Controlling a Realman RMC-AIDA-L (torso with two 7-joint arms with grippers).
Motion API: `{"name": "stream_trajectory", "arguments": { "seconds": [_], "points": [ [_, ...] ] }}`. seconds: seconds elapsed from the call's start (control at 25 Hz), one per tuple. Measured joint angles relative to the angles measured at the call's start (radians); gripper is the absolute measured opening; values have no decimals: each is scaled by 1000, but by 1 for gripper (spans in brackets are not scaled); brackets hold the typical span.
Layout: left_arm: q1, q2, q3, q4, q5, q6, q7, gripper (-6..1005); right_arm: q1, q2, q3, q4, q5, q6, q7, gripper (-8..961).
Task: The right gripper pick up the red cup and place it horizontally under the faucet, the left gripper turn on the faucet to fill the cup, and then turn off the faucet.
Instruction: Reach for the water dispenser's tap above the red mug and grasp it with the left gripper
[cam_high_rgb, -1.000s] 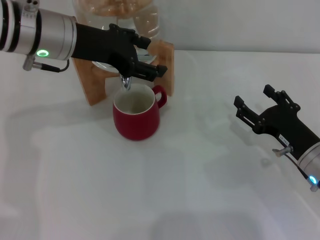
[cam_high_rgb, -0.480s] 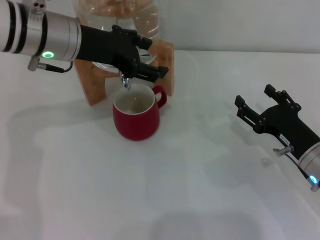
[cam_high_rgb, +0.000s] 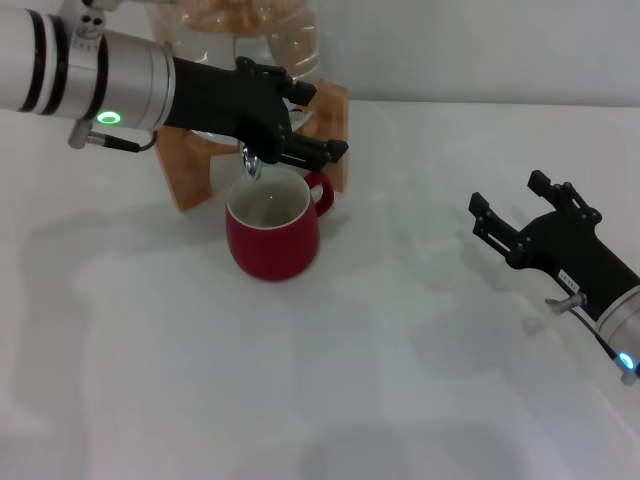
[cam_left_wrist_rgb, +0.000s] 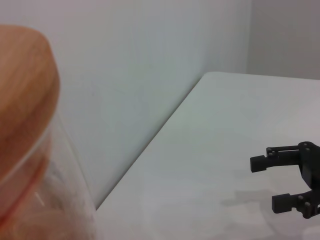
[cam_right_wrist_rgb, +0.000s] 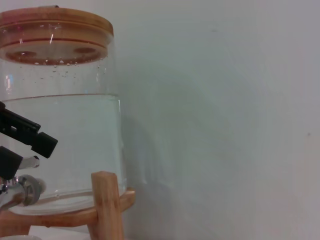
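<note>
The left end effector (cam_high_rgb: 300, 120) is at the faucet (cam_high_rgb: 250, 163), reaching in from the left of the water jug (cam_high_rgb: 290, 40). Its black fingers (cam_high_rgb: 322, 150) are around the top part of the faucet, one above and one below, with a gap between them. Whether they really press on the lever I cannot tell, because the claw hides it. Behind the claw comes the silver arm (cam_high_rgb: 110, 85) with a green light on it.

The faucet spout points down, and directly under it stands the red cup (cam_high_rgb: 272, 228). The cup is upright on the white counter (cam_high_rgb: 300, 380), just in front of the wooden stand (cam_high_rgb: 335, 125) of the jug, with its handle turned to the right side of the faucet. The white inside of the cup is visible; a water level I cannot make out.

The jug itself, seen from the right wrist view, holds water to well above its middle and has a wooden lid (cam_right_wrist_rgb: 55, 22).

The right end effector (cam_high_rgb: 510, 212) is well apart from the faucet, far to its right and nearer to the robot, above the counter. Its two fingers are spread open and hold nothing.
</note>
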Motion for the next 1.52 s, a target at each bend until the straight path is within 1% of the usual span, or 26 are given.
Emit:
{"name": "stream_trajectory", "arguments": {
  "seconds": [0.28,1.0,1.36,1.52],
  "points": [
    [2,-5,0,-7,0,0,10,858,-3,0,-7,0,2,-2,0,842],
    [8,-6,1,-7,1,9,10,858,-11,0,-7,0,1,-7,1,842],
    [9,-6,1,-9,12,37,21,857,-11,0,-7,2,1,-9,2,842],
    [3,-13,4,-18,32,47,28,857,-11,0,-7,2,1,-13,2,842]
  ]
}}
